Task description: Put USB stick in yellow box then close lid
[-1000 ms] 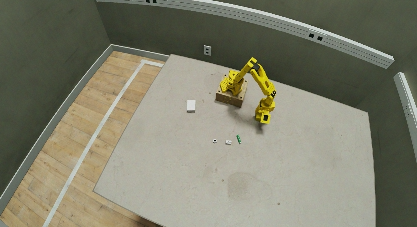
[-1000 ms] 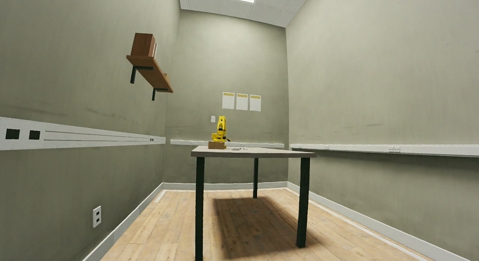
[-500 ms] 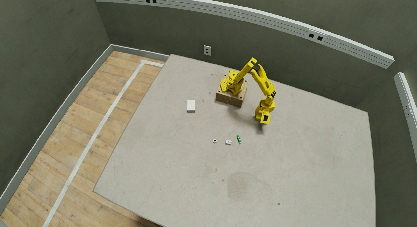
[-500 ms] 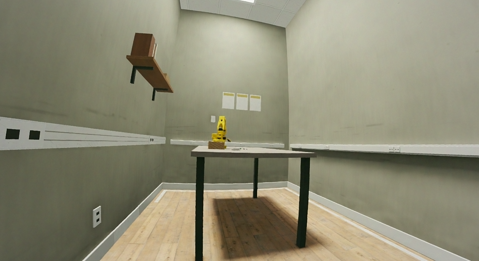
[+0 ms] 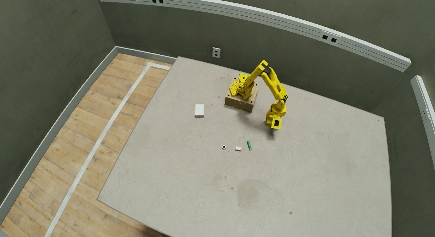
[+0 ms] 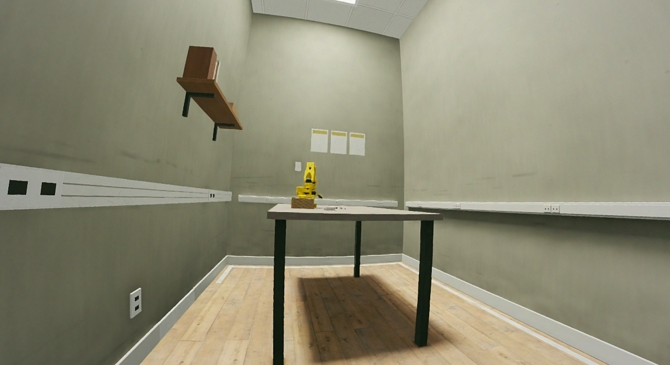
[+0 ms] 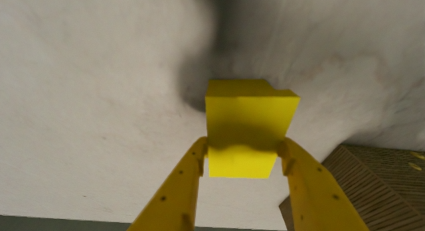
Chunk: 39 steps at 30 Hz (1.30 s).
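Plain yellow lid [image 7: 247, 121], green battery [image 5: 249, 145]
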Motion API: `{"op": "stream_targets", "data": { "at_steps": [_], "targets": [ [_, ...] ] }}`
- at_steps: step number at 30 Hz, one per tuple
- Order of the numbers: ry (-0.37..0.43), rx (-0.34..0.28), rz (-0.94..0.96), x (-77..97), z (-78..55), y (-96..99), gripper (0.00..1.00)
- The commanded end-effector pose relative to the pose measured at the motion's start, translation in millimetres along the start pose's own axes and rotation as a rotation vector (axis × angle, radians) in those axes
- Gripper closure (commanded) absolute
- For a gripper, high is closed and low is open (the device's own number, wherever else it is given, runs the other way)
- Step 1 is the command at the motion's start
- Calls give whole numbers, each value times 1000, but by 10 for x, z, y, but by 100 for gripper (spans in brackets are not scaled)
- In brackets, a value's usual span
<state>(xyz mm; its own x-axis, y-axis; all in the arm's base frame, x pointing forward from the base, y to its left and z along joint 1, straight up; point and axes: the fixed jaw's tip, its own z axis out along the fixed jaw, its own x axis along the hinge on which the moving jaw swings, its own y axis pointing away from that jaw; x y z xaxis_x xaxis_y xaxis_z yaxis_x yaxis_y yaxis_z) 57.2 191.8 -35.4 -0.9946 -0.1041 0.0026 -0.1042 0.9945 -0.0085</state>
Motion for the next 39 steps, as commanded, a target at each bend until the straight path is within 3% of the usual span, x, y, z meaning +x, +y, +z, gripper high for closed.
{"op": "stream_targets", "data": {
  "at_steps": [1,12,39],
  "targets": [
    [-3,-9,0,-12,-41,14,78],
    [-3,-8,0,-11,-109,12,78],
    [-8,-20,-1,-9,-114,8,78]
  ]
}}
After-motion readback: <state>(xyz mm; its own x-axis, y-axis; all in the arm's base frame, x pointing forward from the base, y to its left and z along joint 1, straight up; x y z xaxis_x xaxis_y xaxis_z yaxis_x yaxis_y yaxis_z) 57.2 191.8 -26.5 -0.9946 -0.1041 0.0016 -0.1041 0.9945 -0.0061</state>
